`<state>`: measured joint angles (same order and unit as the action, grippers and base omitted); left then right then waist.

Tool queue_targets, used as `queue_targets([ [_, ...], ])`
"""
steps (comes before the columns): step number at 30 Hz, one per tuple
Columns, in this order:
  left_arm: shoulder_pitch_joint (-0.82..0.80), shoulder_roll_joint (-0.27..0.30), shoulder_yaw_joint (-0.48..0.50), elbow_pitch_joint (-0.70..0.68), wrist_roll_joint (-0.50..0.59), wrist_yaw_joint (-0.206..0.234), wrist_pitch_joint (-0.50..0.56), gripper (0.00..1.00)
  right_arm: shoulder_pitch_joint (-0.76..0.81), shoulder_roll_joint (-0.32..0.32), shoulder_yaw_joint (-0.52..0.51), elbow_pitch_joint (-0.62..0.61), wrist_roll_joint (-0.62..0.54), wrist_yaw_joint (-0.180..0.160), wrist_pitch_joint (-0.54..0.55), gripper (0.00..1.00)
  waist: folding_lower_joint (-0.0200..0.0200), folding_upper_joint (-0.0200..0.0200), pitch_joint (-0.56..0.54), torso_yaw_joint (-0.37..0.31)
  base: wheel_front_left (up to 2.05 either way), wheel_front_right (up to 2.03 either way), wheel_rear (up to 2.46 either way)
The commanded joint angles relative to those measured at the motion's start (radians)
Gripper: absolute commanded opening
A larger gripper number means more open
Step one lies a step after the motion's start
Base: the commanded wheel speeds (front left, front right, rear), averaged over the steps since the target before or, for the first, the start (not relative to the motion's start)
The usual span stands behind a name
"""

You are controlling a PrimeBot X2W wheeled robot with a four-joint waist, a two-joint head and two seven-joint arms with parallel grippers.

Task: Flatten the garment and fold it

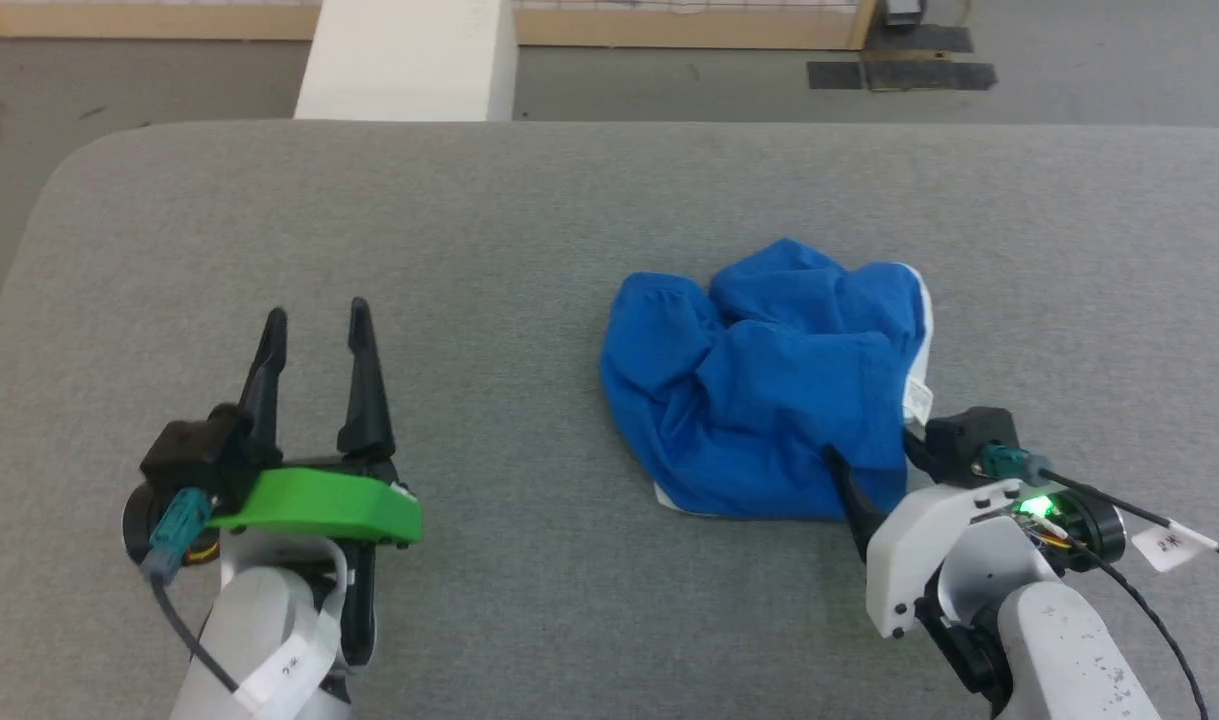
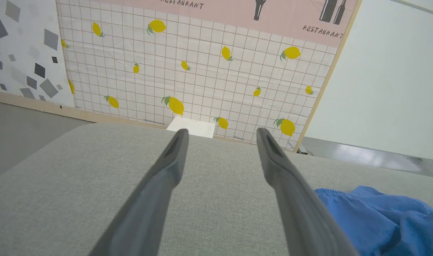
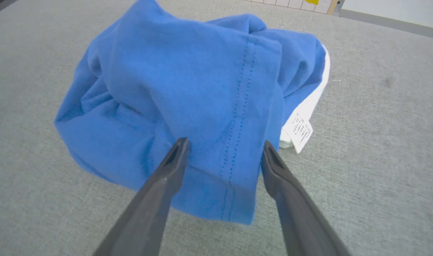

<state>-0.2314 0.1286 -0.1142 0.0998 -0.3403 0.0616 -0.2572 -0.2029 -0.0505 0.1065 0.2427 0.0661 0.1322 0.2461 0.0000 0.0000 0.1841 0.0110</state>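
Both claws gape: left gripper (image 1: 316, 320) idle, right gripper (image 3: 225, 145) astride garment (image 1: 769, 380) hem; I risk pinching stacked layers.

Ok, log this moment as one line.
stage: not yet flattened | crumpled royal-blue fabric garment on grey fabric-covered table | left gripper: open, apart from garment | right gripper: open, at its near stitched edge

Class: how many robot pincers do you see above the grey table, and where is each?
2. The left pincer is open over the table, left of the garment; the right pincer is open at the garment's near edge.
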Motion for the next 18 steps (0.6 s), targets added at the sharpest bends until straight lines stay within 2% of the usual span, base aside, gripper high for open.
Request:
queue_targets([
  [1, 0.026, -0.012, 0.02, -0.01, 0.012, -0.008, -0.004, 1.0, 0.004, 0.0, 0.004, -0.005, -0.008, -0.002, 0.025, 1.0, 0.0, 0.0, 0.009, 0.018, 0.0, 0.0, 0.0],
  [2, 0.035, -0.021, 0.037, -0.016, 0.021, -0.013, -0.004, 1.0, 0.003, 0.0, 0.011, -0.005, -0.003, -0.002, 0.053, 1.0, 0.0, 0.0, 0.009, 0.021, 0.0, 0.0, 0.0],
  [4, 0.05, -0.035, 0.064, -0.022, 0.031, -0.024, -0.004, 1.0, 0.003, 0.0, 0.016, -0.006, 0.014, -0.002, 0.102, 0.42, 0.0, 0.0, 0.009, 0.023, 0.0, 0.0, 0.0],
  [5, 0.055, -0.041, 0.073, -0.024, 0.035, -0.03, -0.004, 1.0, 0.002, 0.0, 0.022, -0.009, 0.02, -0.002, 0.118, 0.09, 0.0, 0.0, 0.008, 0.023, 0.0, 0.0, 0.0],
  [6, 0.061, -0.046, 0.086, -0.025, 0.041, -0.037, -0.004, 1.0, 0.002, 0.0, 0.024, -0.015, 0.028, -0.002, 0.129, 0.0, 0.0, 0.0, 0.006, 0.021, 0.0, 0.0, 0.0],
  [11, 0.087, -0.065, 0.134, -0.028, 0.054, -0.054, -0.004, 1.0, 0.019, 0.0, 0.014, -0.061, 0.058, -0.002, 0.122, 0.0, 0.0, 0.0, -0.013, 0.01, 0.0, 0.0, 0.0],
  [15, 0.102, -0.072, 0.16, -0.029, 0.061, -0.065, -0.004, 1.0, 0.067, 0.0, -0.09, -0.138, 0.054, -0.002, 0.117, 0.0, 0.0, 0.0, -0.032, -0.006, 0.0, 0.0, 0.0],
  [18, 0.111, -0.075, 0.173, -0.025, 0.068, -0.076, -0.004, 1.0, 0.107, 0.0, -0.222, -0.204, 0.026, -0.002, 0.142, 0.0, 0.0, 0.0, -0.047, -0.017, 0.0, 0.0, 0.0],
])
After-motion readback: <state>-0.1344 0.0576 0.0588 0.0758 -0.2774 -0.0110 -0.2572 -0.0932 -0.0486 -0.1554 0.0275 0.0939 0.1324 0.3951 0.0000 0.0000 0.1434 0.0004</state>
